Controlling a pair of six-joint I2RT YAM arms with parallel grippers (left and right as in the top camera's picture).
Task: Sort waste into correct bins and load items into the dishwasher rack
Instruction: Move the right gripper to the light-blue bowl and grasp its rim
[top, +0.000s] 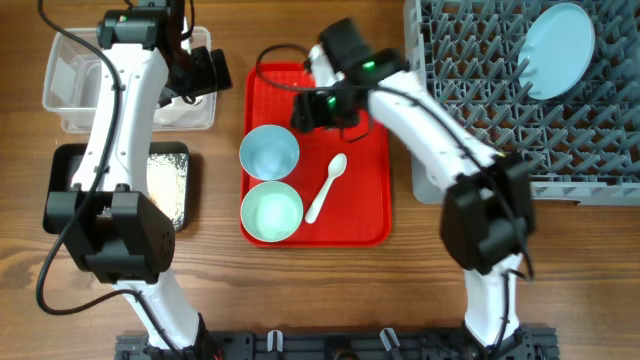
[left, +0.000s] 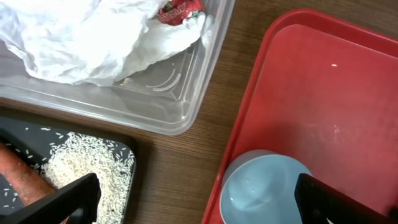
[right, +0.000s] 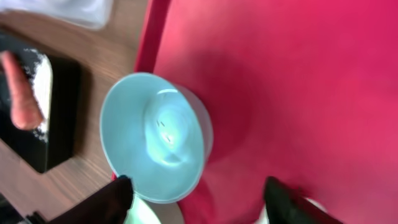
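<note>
Black left fingers (left: 71, 199) show at the two lower corners of the left wrist view. They are spread wide and released, and nothing is held. Between them we see the light-blue bowl (left: 264, 190) on the red tray (left: 323, 93) and a strip of bare desk (left: 177, 174). In the overhead view that wrist hangs over the right edge of the clear tub (top: 52, 95) in the upper left of the frame. The left arm (top: 125, 110) runs long and white up from its base at the bottom edge, crossing above the black tray (top: 196, 180).

The right fingers (right: 106, 202) are likewise parted and released, one at each lower corner of the right wrist view. The bowl's near rim lies between them, and we cannot tell whether either finger touches it. Overhead, this wrist sits over the upper middle of the red tray. The right arm (top: 425, 125) bends to the right past the dishwasher rack (top: 480, 60) and down to its base.

The crumpled napkin (left: 93, 37) and the red-and-white wrapper (left: 180, 9) lie in the clear tub. The carrot piece (left: 18, 183) and the rice (left: 87, 165) lie in the black tray. The pale-green bowl (top: 271, 212) sits just below the blue one on the red tray, with the white spoon (top: 327, 187) to their right. The light-blue plate (top: 557, 48) stands among the pegs in the rack's upper right.
</note>
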